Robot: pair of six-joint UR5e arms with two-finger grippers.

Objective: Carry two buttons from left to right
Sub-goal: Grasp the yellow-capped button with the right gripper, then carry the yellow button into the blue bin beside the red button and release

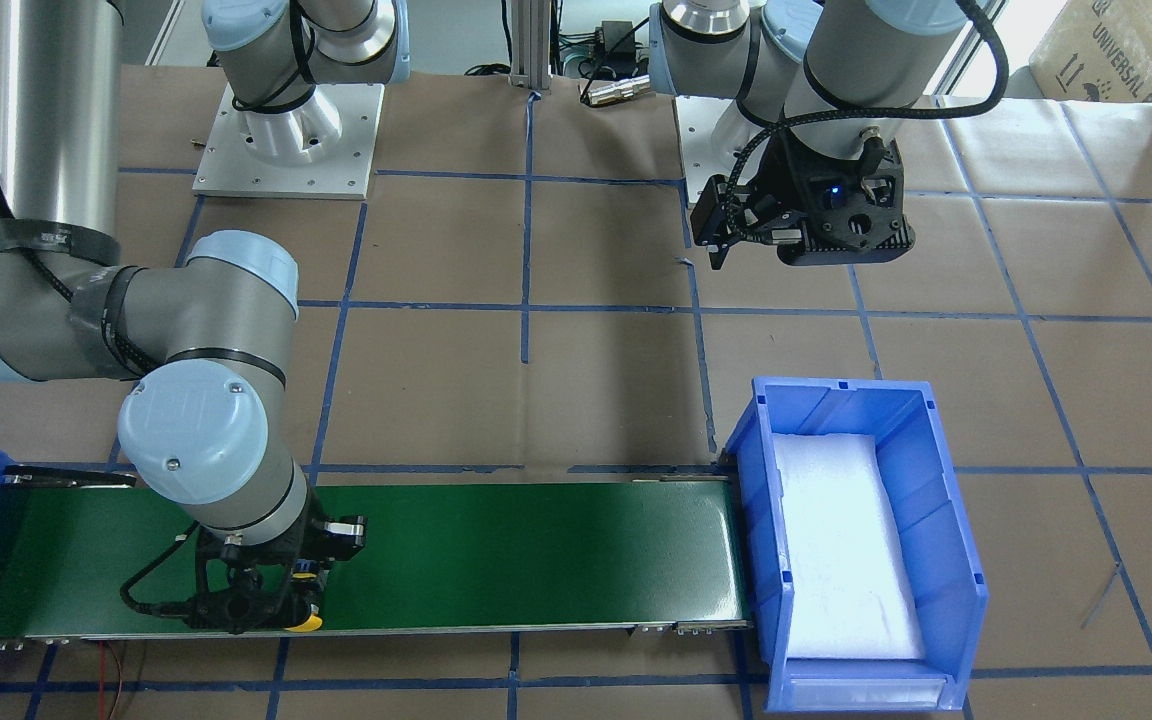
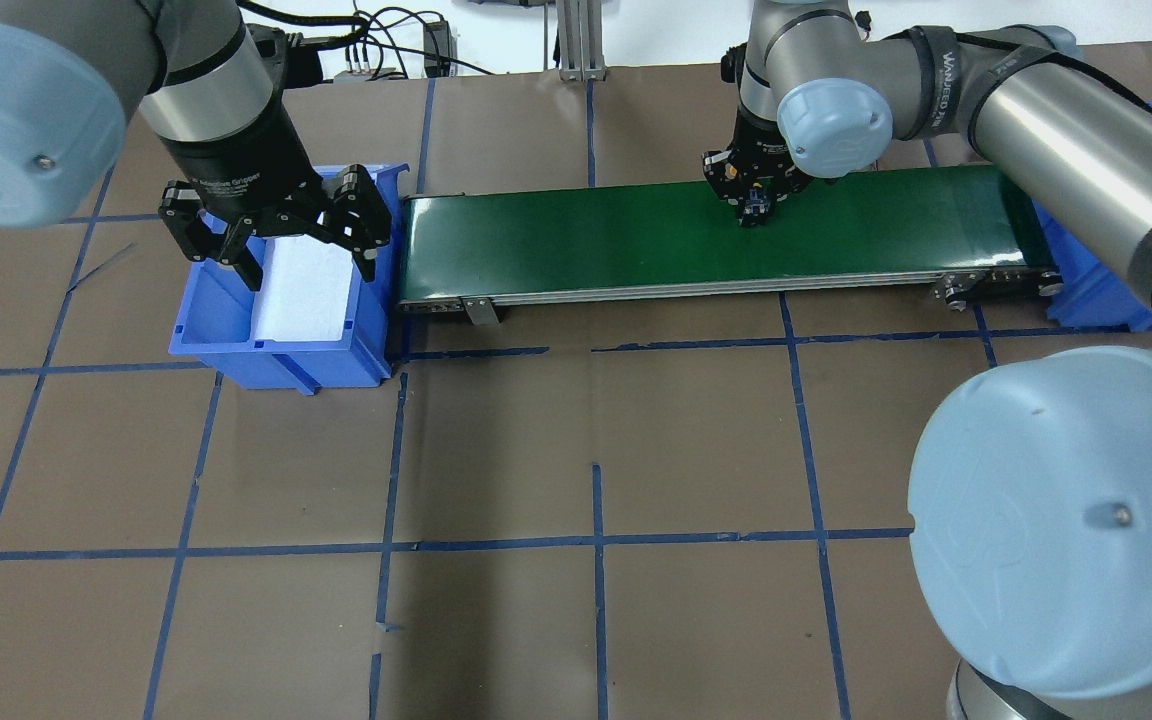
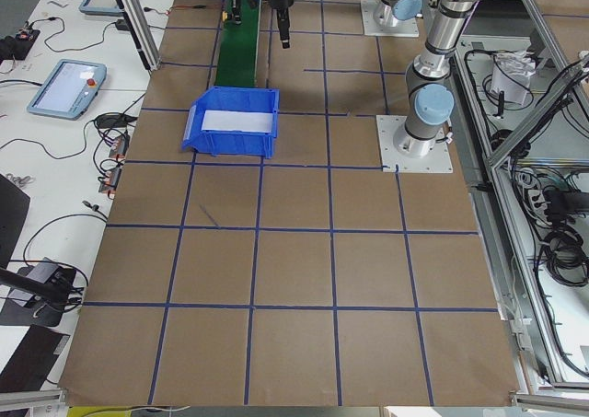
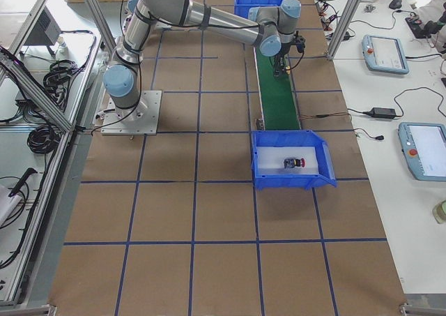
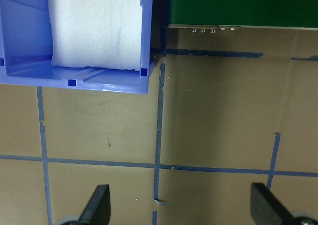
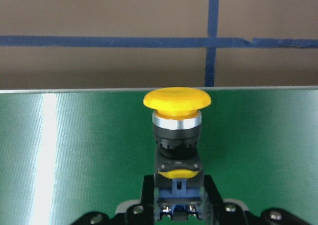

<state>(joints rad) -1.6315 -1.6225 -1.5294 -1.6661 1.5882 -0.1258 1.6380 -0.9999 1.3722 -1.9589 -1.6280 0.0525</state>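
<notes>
The yellow button [image 6: 177, 116] juts from the right hand [image 6: 177, 211], seemingly clamped there.

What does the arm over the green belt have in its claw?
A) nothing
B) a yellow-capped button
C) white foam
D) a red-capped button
B: the right wrist view shows the right gripper shut on the black body of the yellow-capped button, over the green belt.

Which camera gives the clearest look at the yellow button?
The right wrist-mounted view: the yellow button fills the centre, cap, silver ring and black body sharp against the green belt. The front-facing view shows only a sliver of cap; overhead it is mostly hidden; side views are too distant.
</notes>
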